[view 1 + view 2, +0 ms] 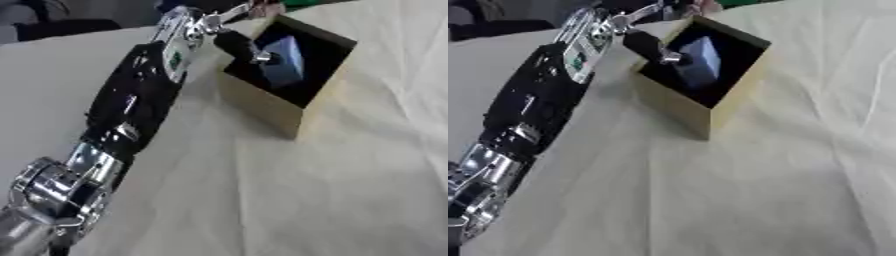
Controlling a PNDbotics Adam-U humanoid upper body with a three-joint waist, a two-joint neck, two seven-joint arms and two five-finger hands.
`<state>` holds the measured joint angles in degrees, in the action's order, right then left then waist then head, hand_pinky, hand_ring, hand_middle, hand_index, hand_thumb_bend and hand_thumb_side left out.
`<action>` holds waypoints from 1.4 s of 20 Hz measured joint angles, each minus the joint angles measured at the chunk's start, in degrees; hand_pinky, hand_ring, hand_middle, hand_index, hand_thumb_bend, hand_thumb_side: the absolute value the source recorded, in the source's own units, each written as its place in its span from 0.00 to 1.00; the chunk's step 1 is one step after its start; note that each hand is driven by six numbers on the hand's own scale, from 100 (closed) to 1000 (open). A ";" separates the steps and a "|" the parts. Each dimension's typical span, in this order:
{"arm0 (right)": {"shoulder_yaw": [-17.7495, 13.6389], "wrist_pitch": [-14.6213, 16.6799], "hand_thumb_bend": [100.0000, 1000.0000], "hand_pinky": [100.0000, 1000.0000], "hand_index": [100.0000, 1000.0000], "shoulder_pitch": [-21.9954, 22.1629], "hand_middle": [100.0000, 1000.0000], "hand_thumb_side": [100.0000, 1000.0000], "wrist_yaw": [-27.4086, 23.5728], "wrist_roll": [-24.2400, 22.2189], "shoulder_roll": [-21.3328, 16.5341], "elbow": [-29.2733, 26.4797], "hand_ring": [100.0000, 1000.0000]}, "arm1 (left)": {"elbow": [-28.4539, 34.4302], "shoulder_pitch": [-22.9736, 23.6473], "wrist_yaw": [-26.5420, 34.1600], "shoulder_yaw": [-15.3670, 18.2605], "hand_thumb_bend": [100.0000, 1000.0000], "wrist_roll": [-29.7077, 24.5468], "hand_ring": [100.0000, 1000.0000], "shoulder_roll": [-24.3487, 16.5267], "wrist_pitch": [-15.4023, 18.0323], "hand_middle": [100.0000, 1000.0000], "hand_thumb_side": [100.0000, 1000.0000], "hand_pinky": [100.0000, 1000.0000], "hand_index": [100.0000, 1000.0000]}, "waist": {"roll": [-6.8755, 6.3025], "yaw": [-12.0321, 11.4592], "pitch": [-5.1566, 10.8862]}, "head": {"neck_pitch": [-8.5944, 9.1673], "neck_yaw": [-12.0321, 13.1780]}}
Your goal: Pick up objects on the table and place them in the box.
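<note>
A tan cardboard box (267, 107) with a dark inside stands at the upper middle of the cloth-covered table. A blue-grey block (285, 62) sits tilted inside it. My left arm reaches in from the lower left, and my left hand (229, 37) hovers at the box's left rim. Its black thumb (647, 46) dips into the box, the silver tip against the block's left face. The other fingers (226, 15) stretch out straight past the far corner, not wrapped round the block. My right hand is out of sight.
A pale wrinkled cloth (350, 190) covers the table, with open room to the right of and in front of the box. A green shape (306, 2) and a pinkish one lie at the far edge behind the box. Dark objects (52, 25) are at the upper left.
</note>
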<state>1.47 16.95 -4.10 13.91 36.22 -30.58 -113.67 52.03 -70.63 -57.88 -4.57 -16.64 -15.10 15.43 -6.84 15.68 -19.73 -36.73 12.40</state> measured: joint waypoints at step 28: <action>-0.77 0.18 0.00 0.60 0.69 2.64 0.54 0.78 0.32 1.36 0.02 0.00 0.75 | 32.84 9.66 29.18 2.04 0.19 12.66 0.80 -7.98 -12.97 0.60 0.60 0.84 0.76 | 1.18 -2.60 1.25 | -2.26 -5.56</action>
<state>0.70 17.14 -1.46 14.23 37.58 -30.56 -113.67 84.86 -60.97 -28.70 -2.53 -3.97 -23.08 2.45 -5.66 13.07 -18.48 -38.99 6.84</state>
